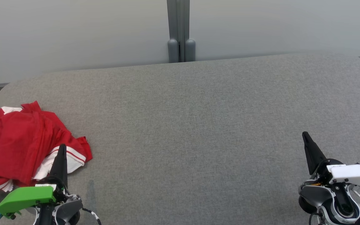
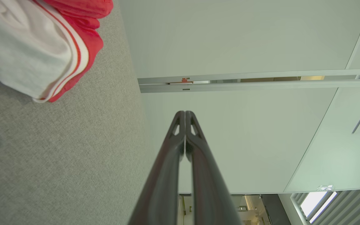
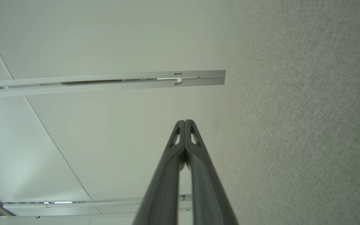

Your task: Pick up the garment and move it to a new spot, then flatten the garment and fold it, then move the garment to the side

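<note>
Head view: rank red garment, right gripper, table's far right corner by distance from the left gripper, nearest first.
1. red garment: right beside the left gripper, just to its left and ahead.
2. right gripper: far across, at the near right.
3. table's far right corner: beyond the right gripper, at the back.

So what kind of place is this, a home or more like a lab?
Probably an office or lab-style test room, not a home: a wide grey fabric-covered table, plain pale partition panels joined by a grey post behind it, and a crumpled red and white garment on it.
</note>
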`<state>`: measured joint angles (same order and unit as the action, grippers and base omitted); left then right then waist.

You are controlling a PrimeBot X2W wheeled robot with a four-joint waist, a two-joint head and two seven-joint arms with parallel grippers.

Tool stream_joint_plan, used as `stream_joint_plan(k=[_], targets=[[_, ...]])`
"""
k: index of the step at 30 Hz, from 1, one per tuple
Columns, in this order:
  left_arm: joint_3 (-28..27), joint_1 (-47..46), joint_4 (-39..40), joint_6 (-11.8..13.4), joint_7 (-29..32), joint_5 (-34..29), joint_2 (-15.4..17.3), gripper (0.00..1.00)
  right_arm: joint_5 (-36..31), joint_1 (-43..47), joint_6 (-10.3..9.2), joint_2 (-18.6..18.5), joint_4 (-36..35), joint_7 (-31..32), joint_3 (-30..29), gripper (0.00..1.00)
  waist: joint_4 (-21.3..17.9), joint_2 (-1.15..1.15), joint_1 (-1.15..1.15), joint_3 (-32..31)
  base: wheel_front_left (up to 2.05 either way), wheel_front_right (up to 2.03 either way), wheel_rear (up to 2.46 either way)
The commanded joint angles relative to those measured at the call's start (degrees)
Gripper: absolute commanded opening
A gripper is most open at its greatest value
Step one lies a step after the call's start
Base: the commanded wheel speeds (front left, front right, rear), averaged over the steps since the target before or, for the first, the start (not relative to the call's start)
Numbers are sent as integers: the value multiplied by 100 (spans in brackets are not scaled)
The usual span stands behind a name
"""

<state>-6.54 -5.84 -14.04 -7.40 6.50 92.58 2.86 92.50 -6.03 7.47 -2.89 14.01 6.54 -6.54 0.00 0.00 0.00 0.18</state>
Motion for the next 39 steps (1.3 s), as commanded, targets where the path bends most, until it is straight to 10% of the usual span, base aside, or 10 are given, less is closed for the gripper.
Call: stream_joint_plan(k=[1, 4, 5, 22, 39], targets=[[-7, -77, -6, -26, 16, -35, 9, 0, -20, -33, 5, -2, 8, 8, 1, 0, 0, 0, 0, 0, 0, 0, 0], [-7, -77, -6, -26, 16, -35, 9, 0, -20, -33, 4, -1, 8, 8, 1, 0, 0, 0, 0, 0, 0, 0, 0], [-7, -77, -6, -26, 16, -35, 9, 100, -20, -33, 4, -1, 8, 8, 1, 100, 0, 0, 0, 0, 0, 0, 0], [-1, 232, 67, 0, -395, -205, -39, 100, -555, 127, 1, 37, -5, -394, 119, 100, -16, 0, 0, 13, 0, 0, 0], [-259, 169, 477, -3, -822, -1451, -24, 100, -3185, -88, 2, 26, -659, -822, 240, 100, -23, 0, 0, 44, 0, 0, 0]])
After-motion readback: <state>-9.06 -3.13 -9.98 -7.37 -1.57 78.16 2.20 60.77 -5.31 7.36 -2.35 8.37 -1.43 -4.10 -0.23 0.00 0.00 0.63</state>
